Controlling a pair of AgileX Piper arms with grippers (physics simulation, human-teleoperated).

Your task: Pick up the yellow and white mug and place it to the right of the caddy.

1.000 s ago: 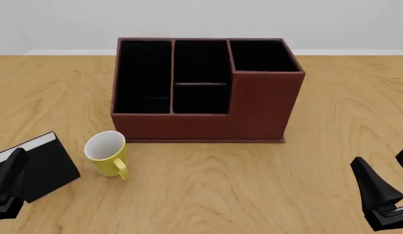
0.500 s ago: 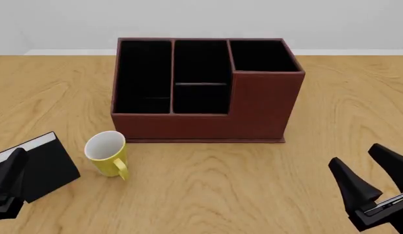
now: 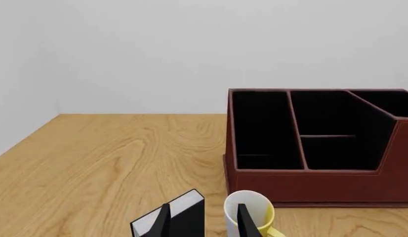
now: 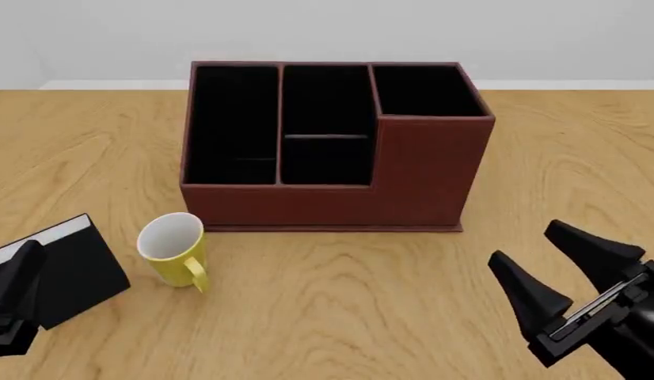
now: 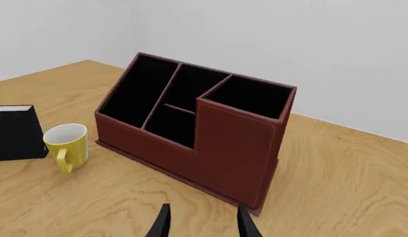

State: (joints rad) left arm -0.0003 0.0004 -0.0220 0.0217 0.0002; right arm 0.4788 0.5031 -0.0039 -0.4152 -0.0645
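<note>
Front view is showing a light wooden bench (image 4: 338,301) carrying everything, its grain running in long swirls. Sitting on it toward the far side is the large reddish-brown leather-look rectangular caddy (image 4: 422,174), with three black-lined compartments and its right end section standing taller than the rest. Near the caddy's front left corner, the small black book with a white edge (image 4: 79,265) is standing upright on the bench. Between that book and the caddy, just in front of the caddy's left end, the small yellow and white mug (image 4: 174,247) is standing upright, its white inside showing and its yellow loop handle pointing away from the caddy toward the near edge. Nothing is touching the mug.

The right claw (image 4: 554,265) is hovering in front of the caddy's taller right end, well apart from the mug, its two dark fingers spread wide and holding nothing. The left claw (image 3: 202,217) is sitting in front of the black book, farther from the caddy; the left wrist view is showing its fingertips parted with a clear gap, empty.
</note>
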